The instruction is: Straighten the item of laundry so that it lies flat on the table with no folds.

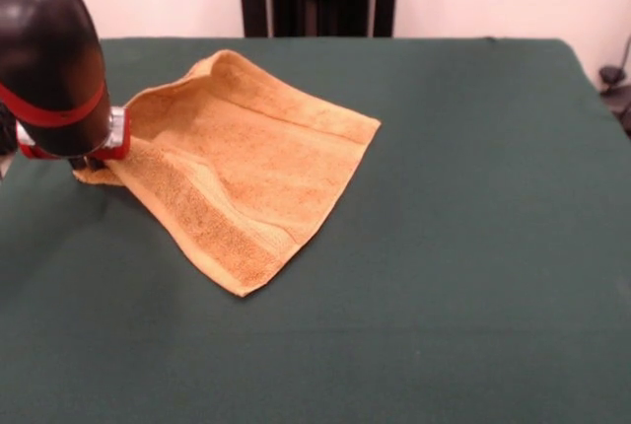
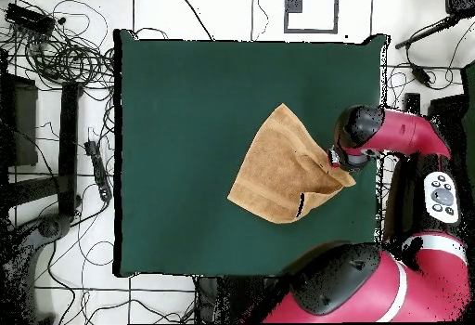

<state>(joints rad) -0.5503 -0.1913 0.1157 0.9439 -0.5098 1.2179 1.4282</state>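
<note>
My gripper sits low at the towel's corner nearest the table's side edge, with the cloth spreading away from me toward the middle of the green surface. From the front, my black wrist housing with its red band sits above my jaws, whose dark tips show below it, but I cannot tell how far they stand apart or whether they pinch the cloth. The towel's edge beside me rises in a raised curl, and a long ridge runs across it. The rest lies flat, one corner pointing toward the table's front edge.

From overhead, my gripper is hidden under the wrist, right at the towel's corner close to the table's edge. That view shows the towel as a skewed diamond with a fold along one side.
</note>
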